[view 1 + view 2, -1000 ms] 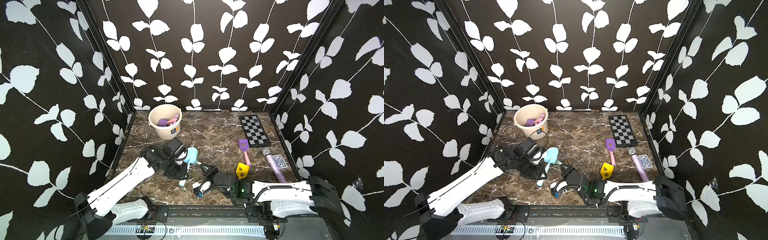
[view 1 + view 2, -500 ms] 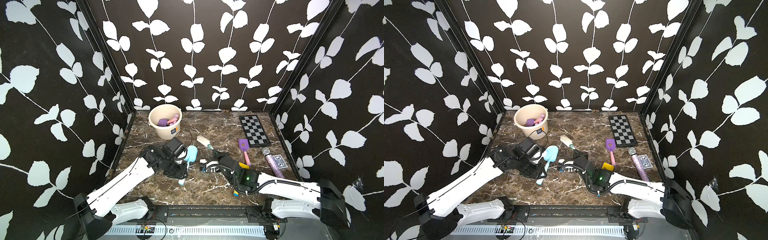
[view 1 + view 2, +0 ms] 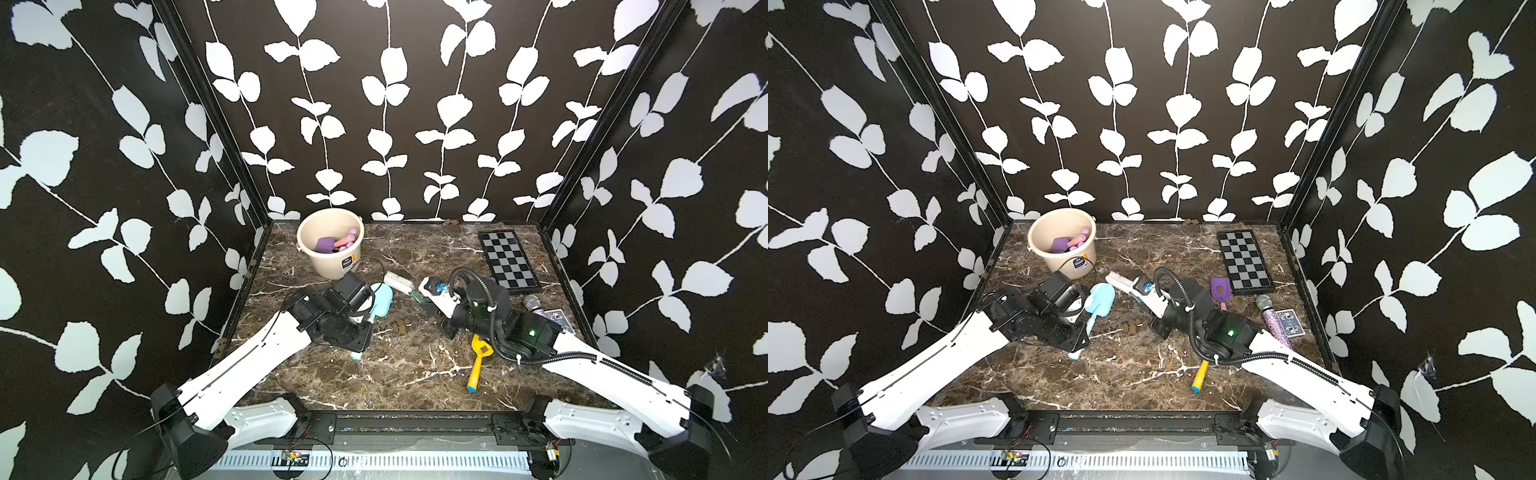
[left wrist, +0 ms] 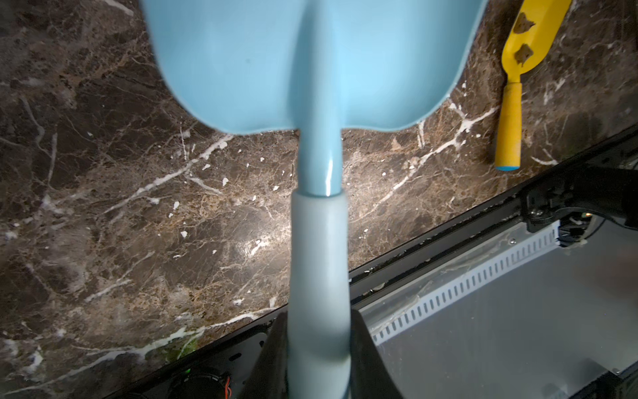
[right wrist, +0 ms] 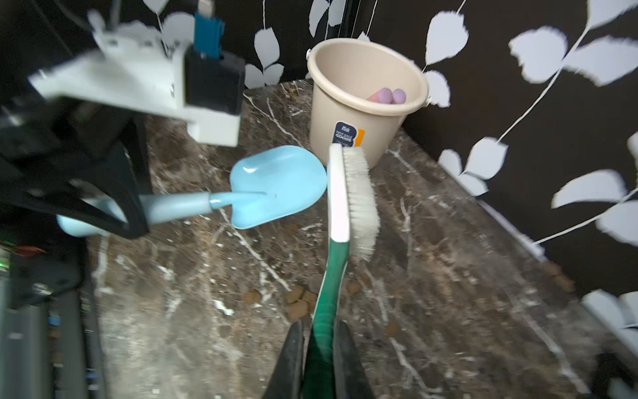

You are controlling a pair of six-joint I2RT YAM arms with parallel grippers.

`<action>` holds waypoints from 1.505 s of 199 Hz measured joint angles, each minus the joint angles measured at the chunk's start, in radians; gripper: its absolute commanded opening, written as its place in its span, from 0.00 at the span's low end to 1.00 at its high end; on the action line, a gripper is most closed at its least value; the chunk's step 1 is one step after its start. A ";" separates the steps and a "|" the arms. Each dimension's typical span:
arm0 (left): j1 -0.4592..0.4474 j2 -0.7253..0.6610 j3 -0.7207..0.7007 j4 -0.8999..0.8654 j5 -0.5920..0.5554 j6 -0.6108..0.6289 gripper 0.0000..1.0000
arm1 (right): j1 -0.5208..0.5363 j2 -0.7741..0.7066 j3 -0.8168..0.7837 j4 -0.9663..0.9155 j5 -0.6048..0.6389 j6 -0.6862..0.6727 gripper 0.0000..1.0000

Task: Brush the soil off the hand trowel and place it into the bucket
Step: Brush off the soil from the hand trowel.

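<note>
My left gripper (image 4: 319, 331) is shut on the pale handle of a light-blue hand trowel (image 4: 310, 69), held above the table at the middle left (image 3: 382, 301). Its blade (image 5: 279, 186) shows no soil. My right gripper (image 5: 322, 328) is shut on the green handle of a white-bristled brush (image 5: 359, 200). The brush head (image 3: 399, 282) stands right at the blade's tip, bristles turned away; contact cannot be told. Brown soil (image 3: 401, 328) clumps lie on the table below. The cream bucket (image 3: 330, 257) stands at the back left, holding purple and pink toys.
A yellow trowel (image 3: 478, 361) with soil on its blade lies front right, under my right arm. A purple trowel (image 3: 1220, 289), a checkerboard (image 3: 509, 259), a glitter microphone (image 3: 1273, 320) and a card deck (image 3: 1289, 328) sit along the right side.
My right arm has risen and turned, bringing the brush up to the trowel blade. The left arm and trowel have stayed put.
</note>
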 measured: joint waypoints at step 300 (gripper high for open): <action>0.438 0.301 0.462 0.110 0.140 -0.260 0.00 | -0.275 -0.104 -0.299 0.299 -0.060 0.793 0.00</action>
